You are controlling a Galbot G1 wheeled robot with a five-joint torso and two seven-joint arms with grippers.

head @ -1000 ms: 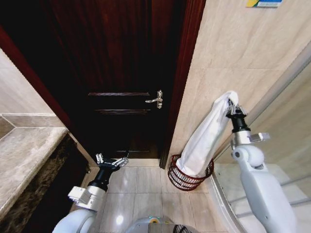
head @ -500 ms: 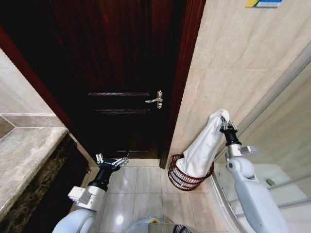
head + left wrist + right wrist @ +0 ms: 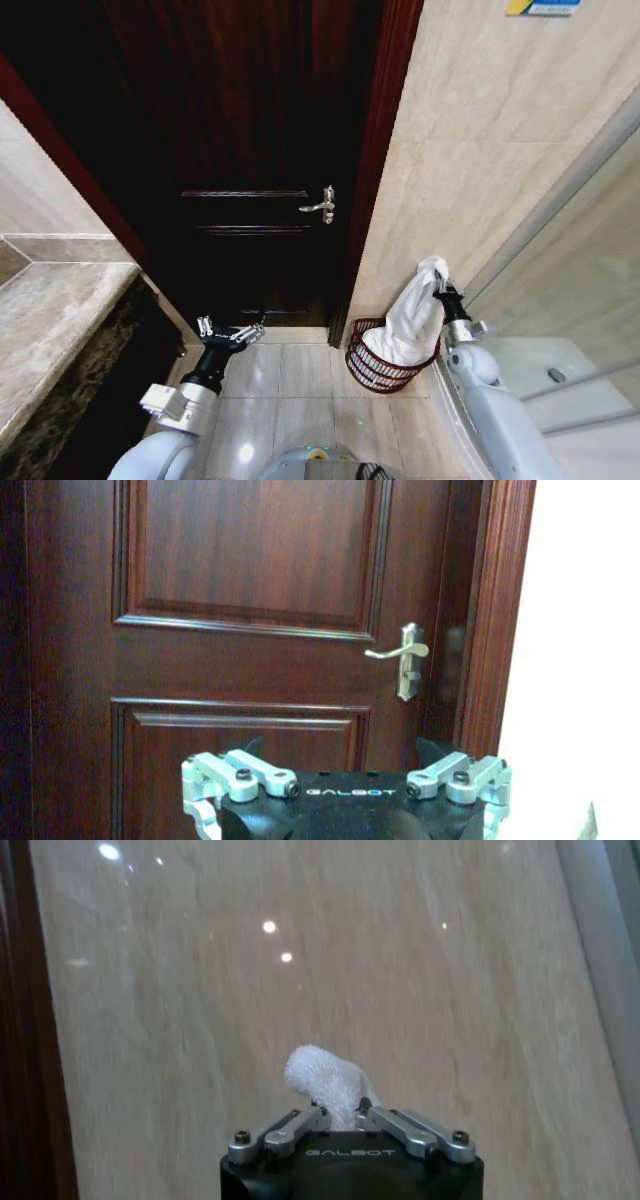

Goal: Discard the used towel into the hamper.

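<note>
A white towel hangs from my right gripper, which is shut on its top end. Its lower part is bunched inside the hamper, a dark reddish-brown wire basket on the floor against the beige wall. In the right wrist view the towel's tip pokes out between the closed fingers. My left gripper is open and idle, at about door-handle height in front of the dark wooden door.
The door's silver handle is left of the hamper. A marble counter runs along the left side. A glass shower panel stands to the right of the hamper. Tiled floor lies between my arms.
My right gripper has come down with the towel, but is still well above the hamper, and more of the towel has piled into it. The left arm stayed still.
</note>
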